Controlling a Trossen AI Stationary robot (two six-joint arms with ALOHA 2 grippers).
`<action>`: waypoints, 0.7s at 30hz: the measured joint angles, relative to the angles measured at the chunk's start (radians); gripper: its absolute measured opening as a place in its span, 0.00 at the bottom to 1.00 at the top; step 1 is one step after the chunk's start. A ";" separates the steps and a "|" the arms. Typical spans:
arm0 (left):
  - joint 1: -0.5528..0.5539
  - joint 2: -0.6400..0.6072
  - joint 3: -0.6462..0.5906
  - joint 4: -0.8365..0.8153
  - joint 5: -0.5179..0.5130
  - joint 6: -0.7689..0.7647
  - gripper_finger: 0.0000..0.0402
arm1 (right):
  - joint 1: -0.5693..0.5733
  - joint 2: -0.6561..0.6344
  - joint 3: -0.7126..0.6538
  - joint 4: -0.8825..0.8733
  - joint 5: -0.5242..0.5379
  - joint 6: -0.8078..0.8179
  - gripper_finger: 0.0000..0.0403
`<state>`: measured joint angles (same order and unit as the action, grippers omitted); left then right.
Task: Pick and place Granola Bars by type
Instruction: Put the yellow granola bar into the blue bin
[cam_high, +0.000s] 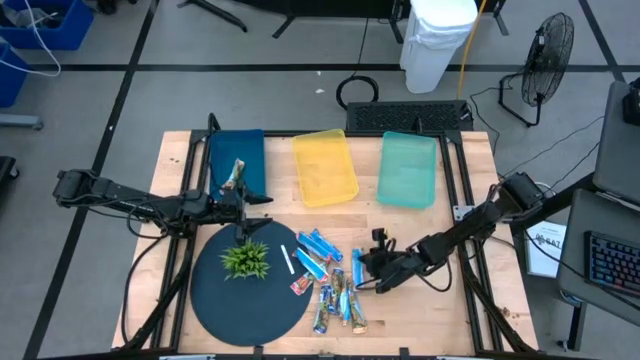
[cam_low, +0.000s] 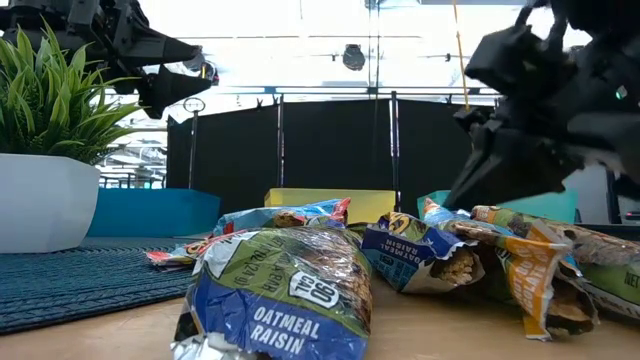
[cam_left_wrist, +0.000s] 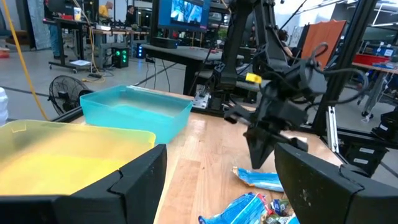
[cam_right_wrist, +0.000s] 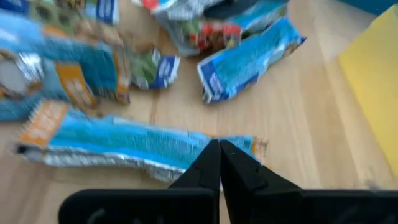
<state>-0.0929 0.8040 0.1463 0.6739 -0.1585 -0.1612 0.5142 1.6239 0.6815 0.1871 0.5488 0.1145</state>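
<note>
On the mat's rim – granola bars (cam_high: 330, 280), plant (cam_high: 246, 260) beside; right tool (cam_high: 360, 278) shut, empty; left tool (cam_high: 243, 200) wide open.

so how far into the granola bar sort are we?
Barely started. One bar lies in the dark blue tray; the left gripper hangs open beside it. The yellow tray and teal tray hold nothing. The right gripper is shut, empty, over the pile of bars left to sort.
</note>
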 joint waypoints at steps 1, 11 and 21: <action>0.000 0.000 0.000 0.000 0.000 0.000 0.73 | -0.003 -0.011 0.000 -0.007 -0.002 -0.003 0.03; 0.000 0.000 0.000 -0.006 0.000 0.000 0.73 | -0.153 -0.053 0.000 -0.036 -0.282 0.098 0.46; 0.000 0.000 0.001 -0.045 0.000 -0.005 0.73 | -0.216 0.002 -0.008 -0.025 -0.340 0.133 0.60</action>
<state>-0.0929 0.8040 0.1471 0.6289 -0.1585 -0.1661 0.2985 1.6257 0.6731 0.1618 0.2092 0.2477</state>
